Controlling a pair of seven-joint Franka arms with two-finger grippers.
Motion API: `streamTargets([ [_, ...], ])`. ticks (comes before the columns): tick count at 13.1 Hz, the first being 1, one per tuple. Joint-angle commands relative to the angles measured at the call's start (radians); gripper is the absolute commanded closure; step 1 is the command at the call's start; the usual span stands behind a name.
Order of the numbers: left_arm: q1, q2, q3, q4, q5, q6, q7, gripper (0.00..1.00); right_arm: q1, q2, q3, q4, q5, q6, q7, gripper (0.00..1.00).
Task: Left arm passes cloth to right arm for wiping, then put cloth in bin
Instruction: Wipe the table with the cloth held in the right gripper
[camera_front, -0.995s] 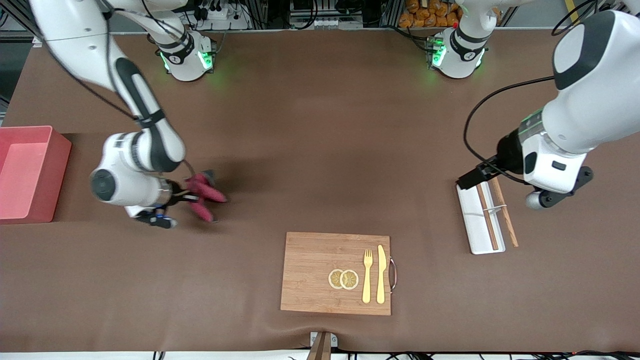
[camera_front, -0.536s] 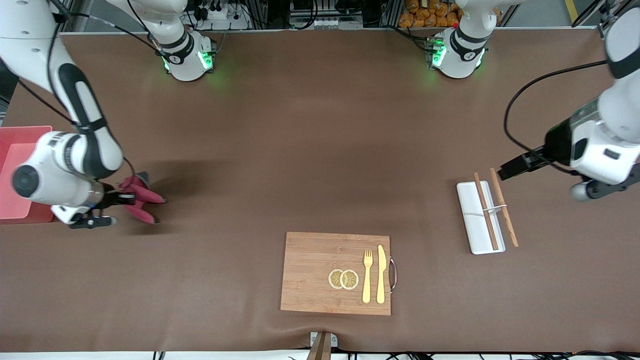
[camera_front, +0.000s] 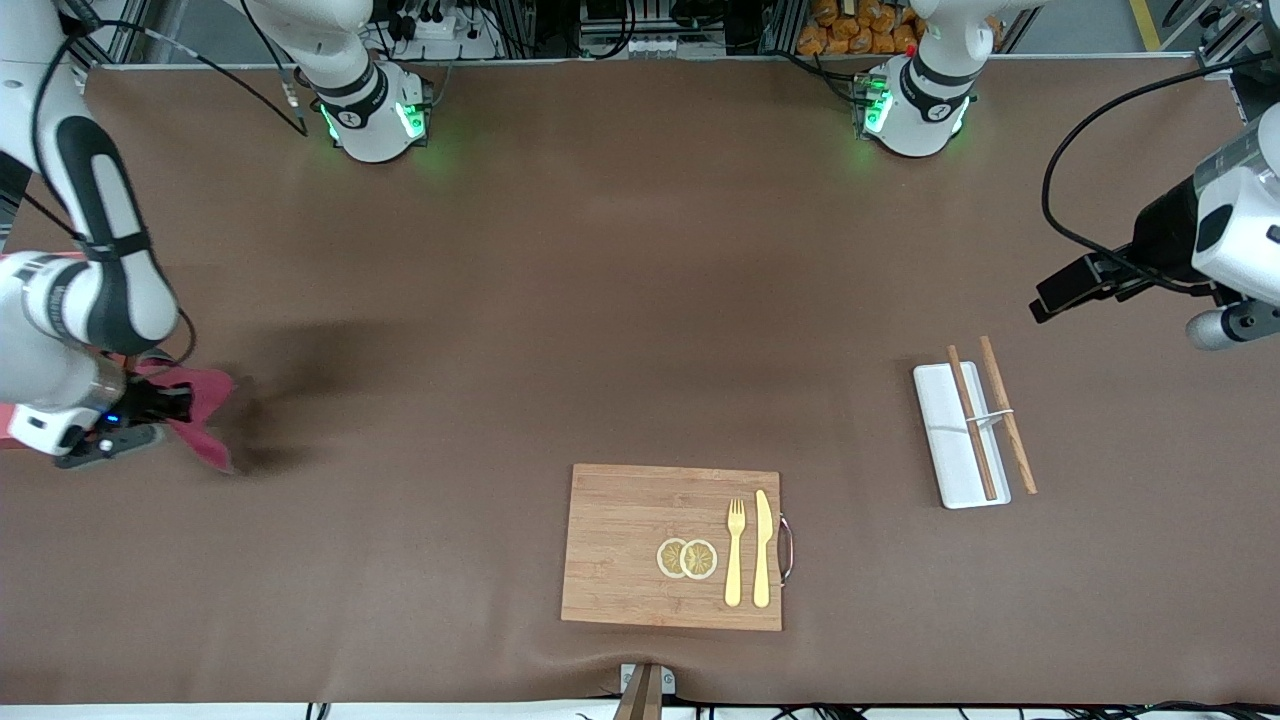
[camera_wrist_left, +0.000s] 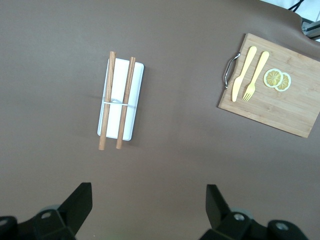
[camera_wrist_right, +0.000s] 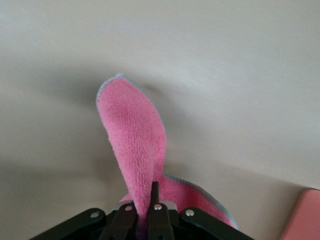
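My right gripper (camera_front: 172, 405) is shut on the crimson-pink cloth (camera_front: 207, 398) and holds it up at the right arm's end of the table. In the right wrist view the cloth (camera_wrist_right: 132, 130) hangs from the closed fingers (camera_wrist_right: 154, 200), its grey edge showing. A corner of the salmon-pink bin (camera_wrist_right: 304, 216) shows beside it; in the front view the right arm hides almost all of the bin. My left gripper (camera_wrist_left: 148, 195) is open and empty, up over the bare table near the left arm's end (camera_front: 1055, 292).
A white tray (camera_front: 945, 440) with two wooden chopsticks (camera_front: 990, 415) lies toward the left arm's end. A wooden board (camera_front: 620, 545) near the front edge carries a yellow fork (camera_front: 735, 550), a knife (camera_front: 762, 545) and lemon slices (camera_front: 687, 558).
My right arm has carried the cloth from mid-table toward the right arm's end, up to the bin. My left arm has drawn back from over the white tray toward its own end.
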Motion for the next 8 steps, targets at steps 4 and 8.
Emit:
streamTargets([
  [4,-0.144,-0.082,0.205,-0.044,0.017,-0.030,0.198,0.00,0.230,-0.004,0.001,-0.051,-0.029,-0.040,0.468,1.00],
  [8,-0.155,-0.117,0.226,-0.080,0.017,-0.025,0.189,0.00,0.443,-0.011,0.007,-0.048,-0.020,-0.115,0.868,1.00],
])
